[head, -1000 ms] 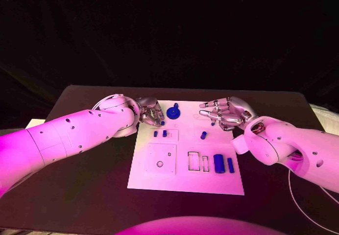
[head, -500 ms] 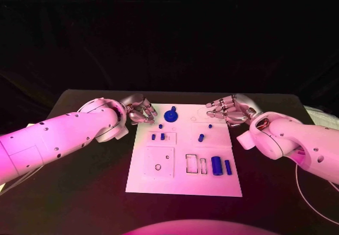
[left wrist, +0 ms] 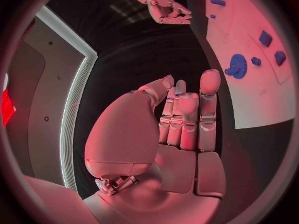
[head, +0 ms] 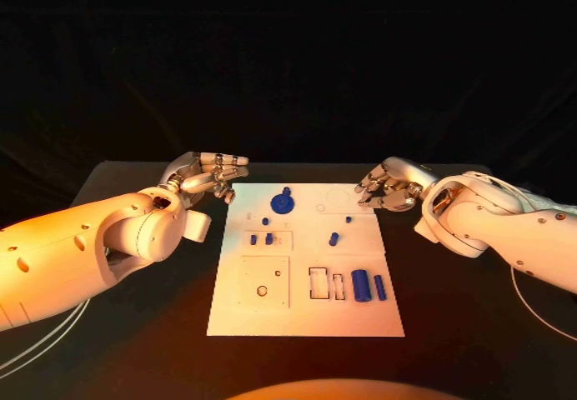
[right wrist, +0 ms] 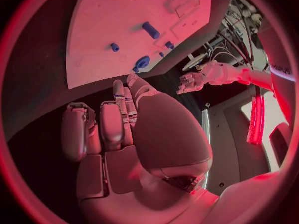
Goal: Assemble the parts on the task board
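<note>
Head view: the white task board (head: 301, 321) sits mid-table with blue parts on it. A round gear-like part (head: 283, 202) lies near the far edge, small pegs (head: 261, 239) sit in the left slot block, and a thick cylinder (head: 361, 285) lies beside a thinner pin (head: 380, 287) near the cut-out slots at the near right. The left hand (head: 212, 174) hovers just off the board's far-left corner, fingers apart, holding nothing. The right hand (head: 387, 187) hangs at the far-right corner with fingers curled in, nothing in them. There's bare black table (head: 144, 325) on both sides. Compared with a second ago, both hands have pulled back off the board toward its corners
</note>
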